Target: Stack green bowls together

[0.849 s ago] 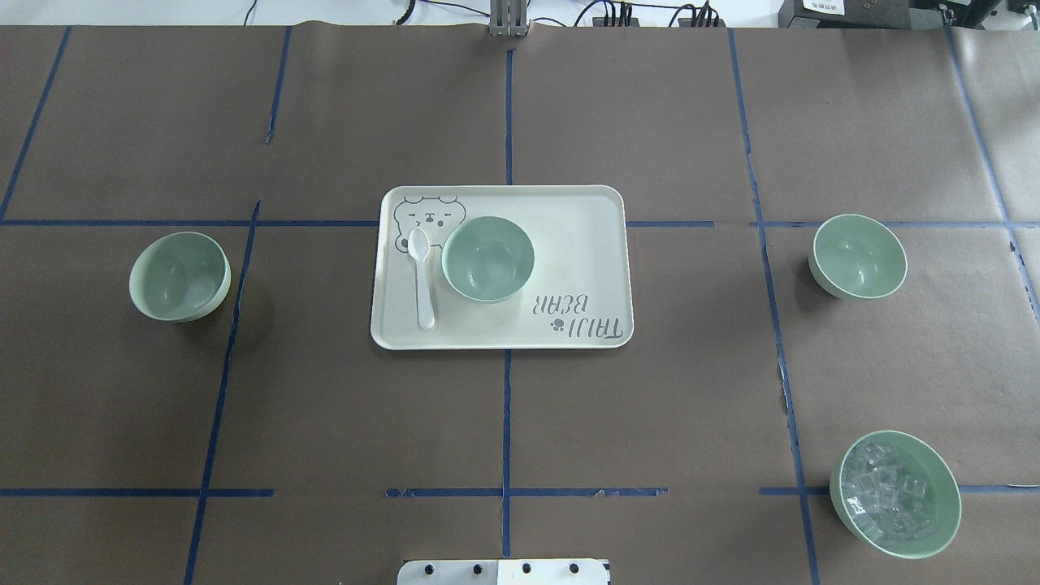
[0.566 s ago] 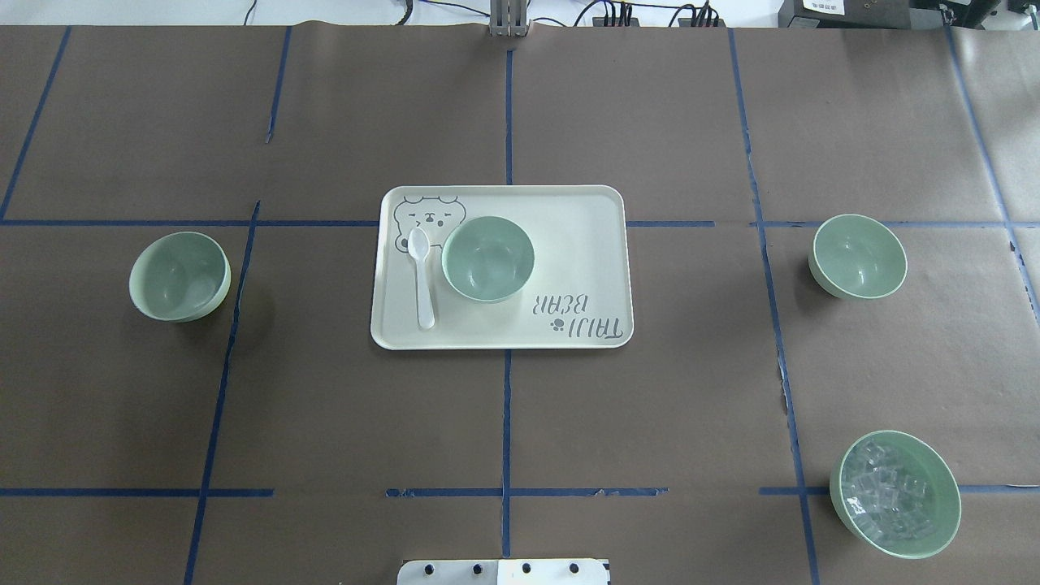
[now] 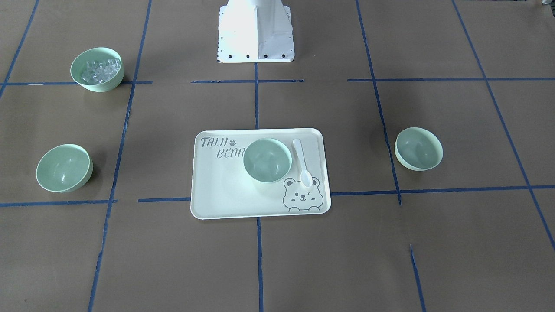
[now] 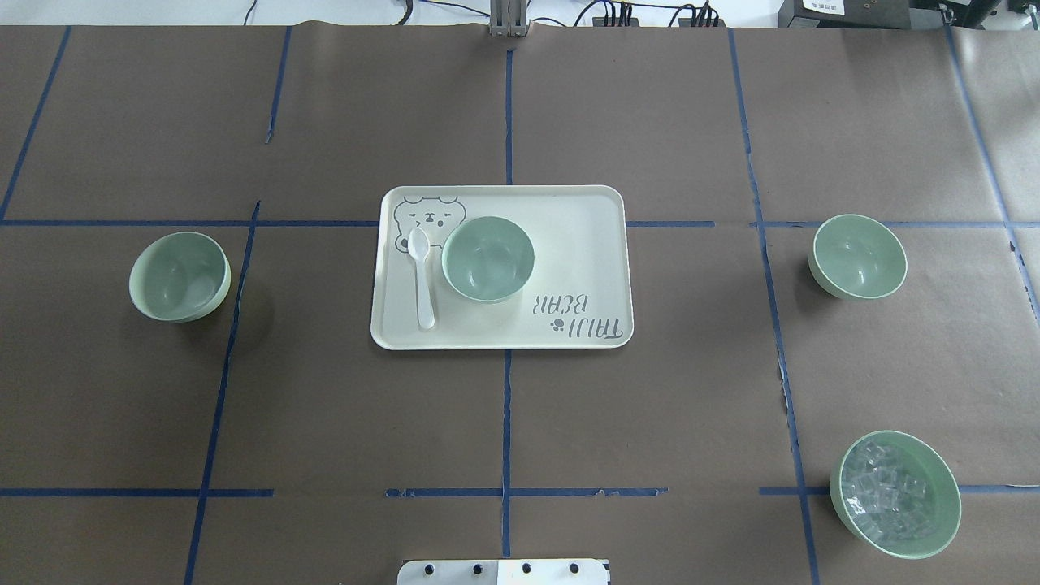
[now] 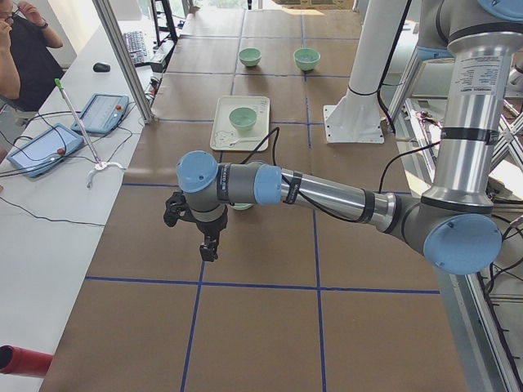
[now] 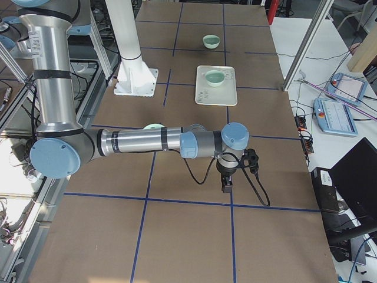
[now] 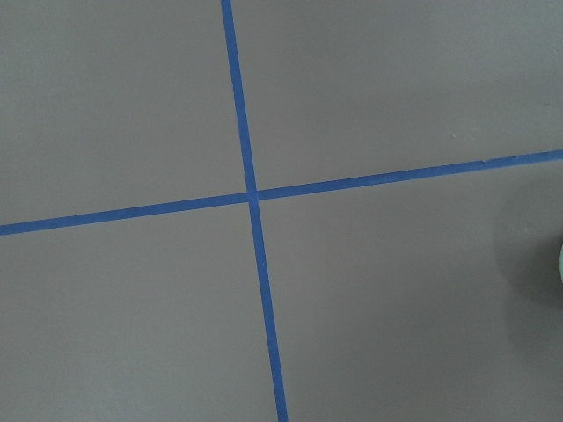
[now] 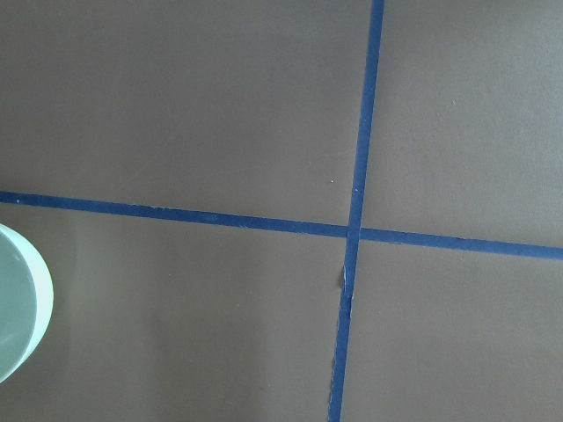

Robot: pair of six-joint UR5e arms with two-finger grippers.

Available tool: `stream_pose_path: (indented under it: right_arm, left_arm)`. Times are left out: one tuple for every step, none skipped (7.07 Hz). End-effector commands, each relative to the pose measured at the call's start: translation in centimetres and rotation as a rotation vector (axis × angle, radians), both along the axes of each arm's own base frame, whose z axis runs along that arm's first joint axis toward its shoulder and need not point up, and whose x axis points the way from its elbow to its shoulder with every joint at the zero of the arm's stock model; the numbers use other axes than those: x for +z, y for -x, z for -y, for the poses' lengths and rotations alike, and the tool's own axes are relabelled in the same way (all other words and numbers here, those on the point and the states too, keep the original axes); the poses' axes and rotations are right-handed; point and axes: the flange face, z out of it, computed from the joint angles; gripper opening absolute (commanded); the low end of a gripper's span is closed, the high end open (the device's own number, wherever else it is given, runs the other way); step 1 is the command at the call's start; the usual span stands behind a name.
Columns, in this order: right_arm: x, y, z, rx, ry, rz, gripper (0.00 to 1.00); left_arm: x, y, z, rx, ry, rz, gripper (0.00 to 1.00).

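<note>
Three empty pale green bowls stand apart in the overhead view: one at the left [image 4: 179,276], one on the bear-print tray [image 4: 487,258], one at the right [image 4: 858,256]. They also show in the front view: left bowl [image 3: 419,148], tray bowl [image 3: 267,160], right bowl [image 3: 64,168]. Neither gripper shows in the overhead or front views. My left gripper [image 5: 208,249] hangs above the table at my left end, my right gripper [image 6: 227,186] at my right end. I cannot tell whether they are open. The right wrist view catches a green bowl's edge [image 8: 18,299].
A green bowl of clear cubes [image 4: 895,494] stands near right. The cream tray [image 4: 585,219] holds a white spoon [image 4: 422,280] beside its bowl. Blue tape lines cross the brown table cover. My base plate [image 4: 504,571] is at the near edge. A person stands at far left [image 5: 20,49].
</note>
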Motion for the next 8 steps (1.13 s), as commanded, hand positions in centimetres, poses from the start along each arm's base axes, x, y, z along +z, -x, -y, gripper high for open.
stream_pose_path:
  right_arm:
    - [0.2, 0.1, 0.0, 0.002, 0.006, -0.005, 1.0]
    - [-0.1, 0.1, 0.1, 0.004, -0.004, -0.002, 1.0]
    - [-0.1, 0.3, 0.0, 0.003, -0.006, 0.0, 1.0]
    - [-1.0, 2.6, 0.2, -0.039, -0.021, 0.027, 1.0]
    - [-2.3, 6.6, 0.2, -0.063, -0.003, 0.09, 1.0]
    - [-3.8, 10.7, 0.3, -0.027, -0.003, 0.11, 1.0]
    - [-4.9, 15.6, 0.0, 0.037, 0.02, 0.106, 1.0]
    - [-5.3, 20.2, -0.7, 0.07, 0.027, 0.07, 1.0]
  left_arm:
    - [0.0, 0.0, 0.1, 0.006, -0.022, -0.008, 1.0]
    - [0.0, 0.1, -0.2, 0.004, -0.072, -0.006, 1.0]
    - [-0.6, -0.5, 0.2, 0.014, -0.133, -0.006, 1.0]
    - [-0.7, -0.6, 0.0, 0.016, -0.163, -0.007, 1.0]
    - [-0.8, -0.6, 0.1, 0.018, -0.171, -0.007, 1.0]
    - [-1.0, -0.6, 0.1, 0.014, -0.184, -0.008, 1.0]
    - [-1.0, -0.6, 0.1, 0.012, -0.184, -0.008, 1.0]
    - [-1.1, -0.6, 0.2, 0.012, -0.186, -0.008, 1.0]
